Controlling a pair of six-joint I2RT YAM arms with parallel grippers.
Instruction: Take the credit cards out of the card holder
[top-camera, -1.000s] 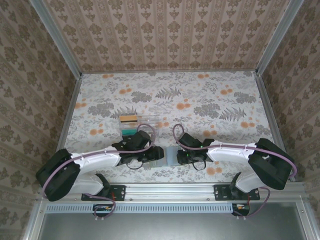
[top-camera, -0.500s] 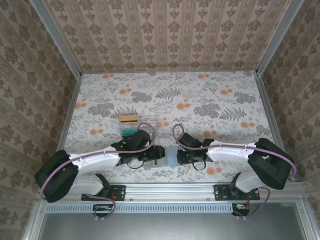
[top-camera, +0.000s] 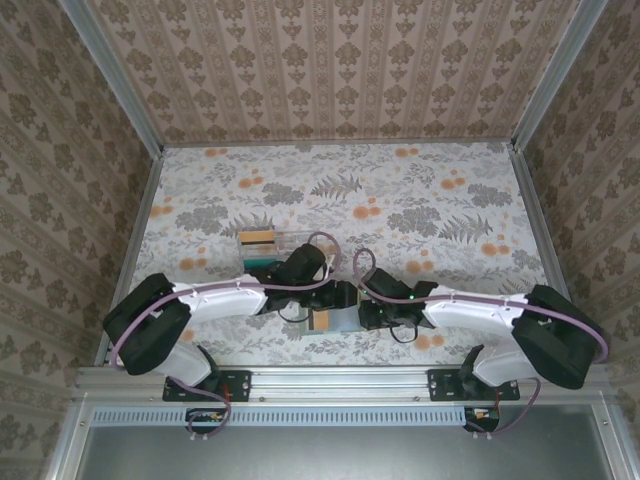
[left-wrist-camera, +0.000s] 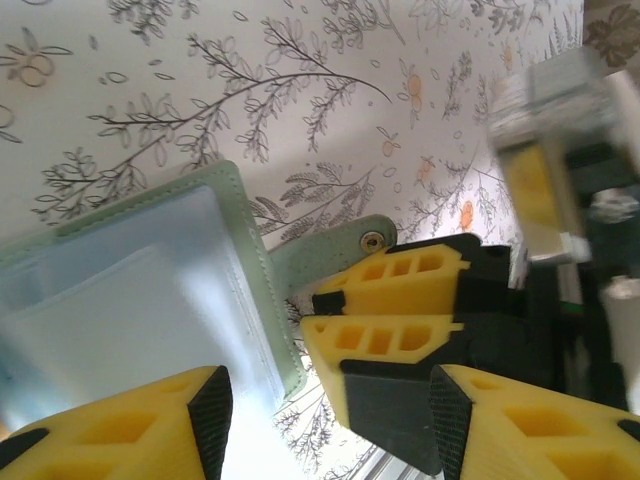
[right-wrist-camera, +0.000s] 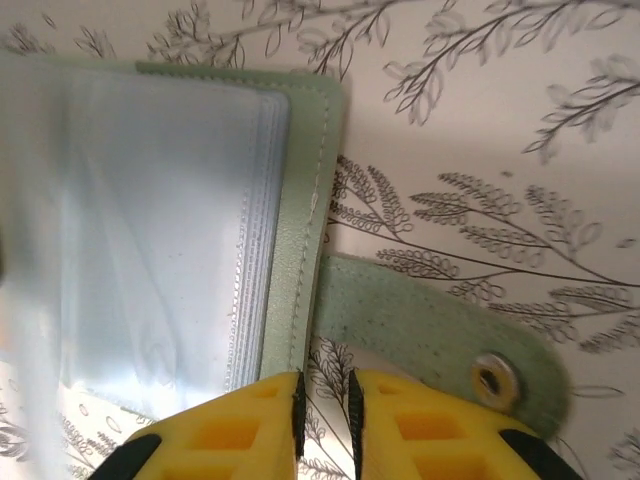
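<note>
Right wrist view: the card holder (right-wrist-camera: 150, 200) lies open and flat on the flowered tablecloth (right-wrist-camera: 500, 150). Its outside is pale sage green. Inside is a stack of clear, light-blue sleeves, and I cannot tell what the sleeves hold. A green closing strap (right-wrist-camera: 420, 330) sticks out from the holder's stitched edge onto the cloth and ends in a metal snap (right-wrist-camera: 490, 380).

The right gripper (right-wrist-camera: 325, 400) sits at that same edge, just beside the base of the strap. Its two yellow fingers are pressed almost together, with only a thin slit between them, and patterned cloth shows through the slit. One finger overlaps the holder's green border.

Left wrist view: the left gripper (left-wrist-camera: 330, 392) hangs over the holder with its yellow fingers spread wide. One finger is above the holder's blue inner panel. The other is well out past the strap, so the right gripper's closed fingers lie between the two.

Top external view: the holder is in the middle of the near side of the table, where the left arm (top-camera: 215, 297) and right arm (top-camera: 470, 308) meet. Just beyond the holder, on the left arm's side, stands a clear plastic tray (top-camera: 292, 243). In it lie two credit cards (top-camera: 257, 238): a yellow-orange one, and a teal one (top-camera: 257, 259) in the slot nearer the holder.
</note>
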